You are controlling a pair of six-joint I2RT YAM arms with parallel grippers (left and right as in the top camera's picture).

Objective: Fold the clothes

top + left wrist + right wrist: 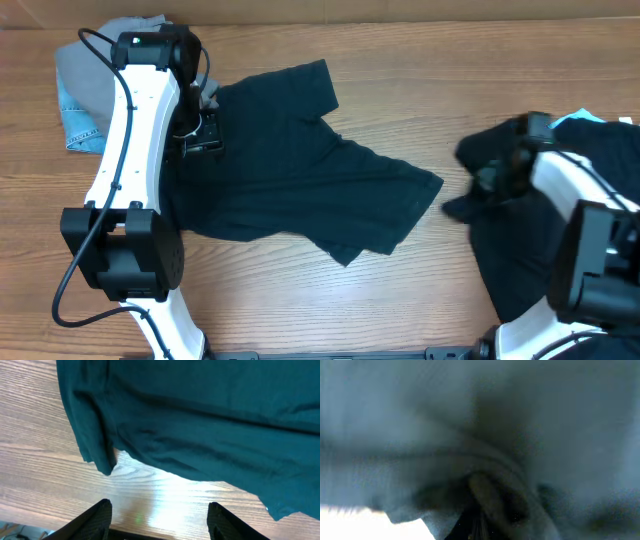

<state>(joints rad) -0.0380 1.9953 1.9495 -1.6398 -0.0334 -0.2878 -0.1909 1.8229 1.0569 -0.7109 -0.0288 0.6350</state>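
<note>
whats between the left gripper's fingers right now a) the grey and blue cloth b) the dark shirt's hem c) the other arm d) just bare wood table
d: in the left wrist view the left gripper stands open over the bare wooden table, and the dark t-shirt lies just ahead of its fingers, not gripped.

Lit brightly and evenly in the overhead view; sharp except for the blurred right gripper and the cloth at it, with soft shadows only. Showed white glare on the table (165, 492) just ahead of and between the jaws of the left gripper (159, 506). Blurred throughout in the right wrist view: dim, dark cloth (480, 420) out of focus.
</note>
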